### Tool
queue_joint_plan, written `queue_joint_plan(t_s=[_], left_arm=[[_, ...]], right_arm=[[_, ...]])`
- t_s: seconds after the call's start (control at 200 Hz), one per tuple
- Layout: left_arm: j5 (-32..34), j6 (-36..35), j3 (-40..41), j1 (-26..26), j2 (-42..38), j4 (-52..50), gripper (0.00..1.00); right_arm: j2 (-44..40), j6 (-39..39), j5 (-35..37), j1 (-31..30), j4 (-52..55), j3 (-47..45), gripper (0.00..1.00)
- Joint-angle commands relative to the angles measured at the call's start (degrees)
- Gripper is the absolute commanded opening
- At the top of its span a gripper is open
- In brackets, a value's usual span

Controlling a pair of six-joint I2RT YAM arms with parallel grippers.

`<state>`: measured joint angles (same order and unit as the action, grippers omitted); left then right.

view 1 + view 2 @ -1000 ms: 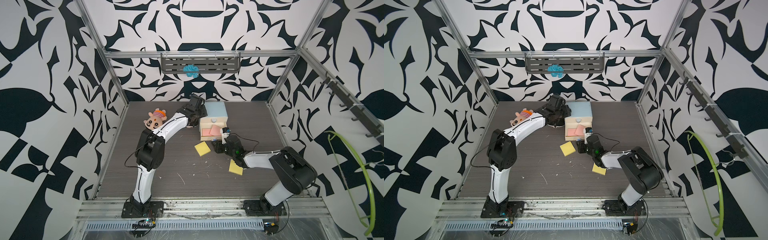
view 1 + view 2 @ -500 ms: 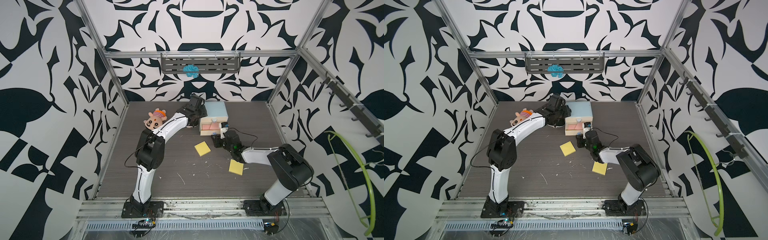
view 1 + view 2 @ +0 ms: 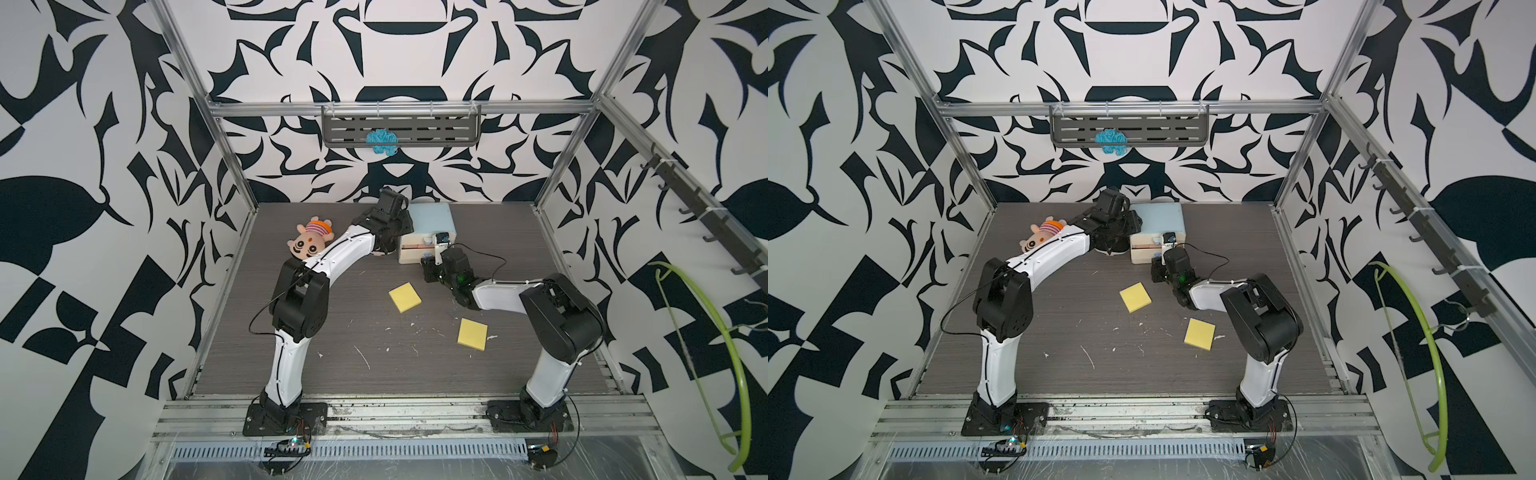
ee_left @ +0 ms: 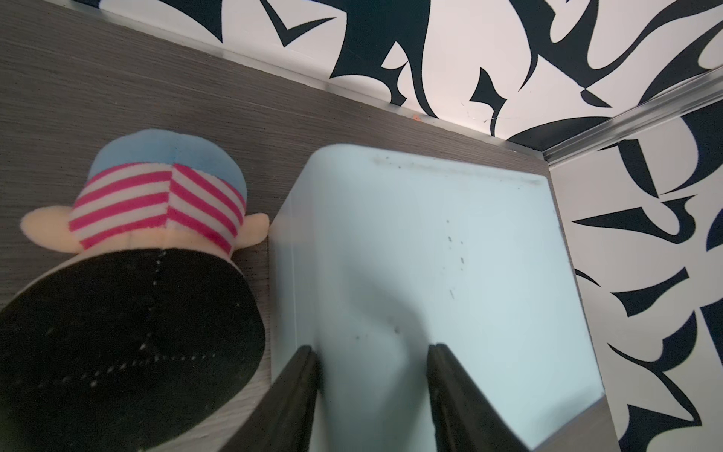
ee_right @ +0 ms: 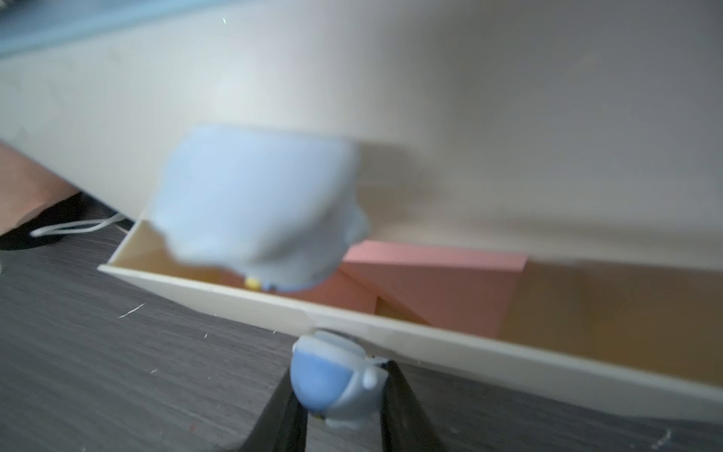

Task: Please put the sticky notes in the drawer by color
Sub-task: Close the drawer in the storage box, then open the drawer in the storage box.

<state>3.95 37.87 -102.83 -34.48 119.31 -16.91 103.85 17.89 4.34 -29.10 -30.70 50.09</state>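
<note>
Two yellow sticky-note pads lie loose on the dark tabletop, both on the arm bases' side of the right gripper: the yellow pad nearer the gripper off toward the left arm's side, the farther yellow pad close beside the right forearm. The right gripper is clenched on the bluish knob of a cream drawer, one finger on each side of it. That drawer stands partly open straight ahead of the fingertips, and pink sticky-note pads lie inside, overlapping. It looks like the lowest drawer, since tabletop shows right under its front. A second, blurred knob hangs above. The left gripper sits over the pale blue top of the drawer cabinet, jaws apart and grasping nothing that shows; it seems to steady the cabinet. A plush doll in a striped cap lies just beside that gripper. By this, pink is sorted and yellow is not yet put away. No green pads are in sight, so they may sit in a shut drawer. Left to do: close this drawer, open another, load both yellow pads. No brand, label or writing can be read
</note>
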Motion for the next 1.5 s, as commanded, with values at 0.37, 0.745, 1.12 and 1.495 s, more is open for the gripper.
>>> queue_joint_plan(t_s=[0.37, 0.745, 1.12, 1.495], left_arm=[[-4.21, -0.87, 3.22, -1.18, 2.69, -7.62, 0.50], [-5.35, -0.33, 2.65, -1.20, 2.88, -7.43, 0.50], [-5.04, -0.60, 3.72, -1.20, 2.25, -7.44, 0.50], [-5.52, -0.51, 3.94, -1.16, 2.49, -7.26, 0.50]], right_arm=[[-4.44, -1.32, -0.50, -0.25, -11.05, -0.36, 0.43], [1.27, 7.56, -2.51, 1.93, -14.93, -4.60, 0.61], [9.40, 11.65, -3.99, 3.00, -19.87, -1.00, 0.58], [12.01, 11.41, -3.85, 3.35, -21.50, 1.43, 0.38]])
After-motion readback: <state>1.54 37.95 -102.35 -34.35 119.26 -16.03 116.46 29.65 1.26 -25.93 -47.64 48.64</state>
